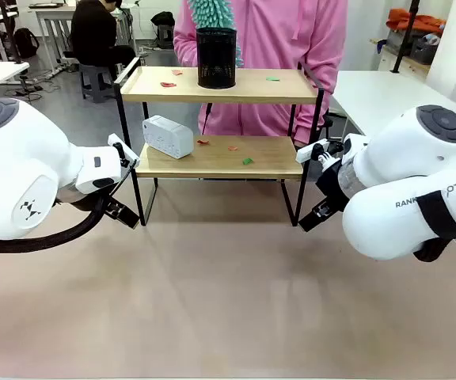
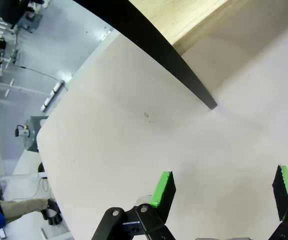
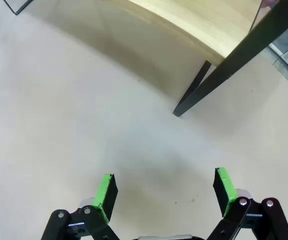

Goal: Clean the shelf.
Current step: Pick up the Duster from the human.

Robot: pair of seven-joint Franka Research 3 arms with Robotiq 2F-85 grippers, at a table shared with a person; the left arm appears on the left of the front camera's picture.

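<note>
I have both jaws spread wide and empty, the left gripper (image 2: 224, 189) and the right gripper (image 3: 166, 189) hanging low over the table (image 1: 228, 301). The shelf (image 1: 212, 169) stands just ahead, between them, with a front leg near each gripper's tips. Cleaning looks not yet begun: scraps (image 1: 247, 161) lie on both boards. The duster (image 1: 212, 12) sits in the cup (image 1: 216, 59), above and beyond both grippers. Next I'd rise clear of the board edges to reach it. There is open room behind the grippers. Ahead, the legs and the box (image 1: 168, 136) crowd the lower tier.
</note>
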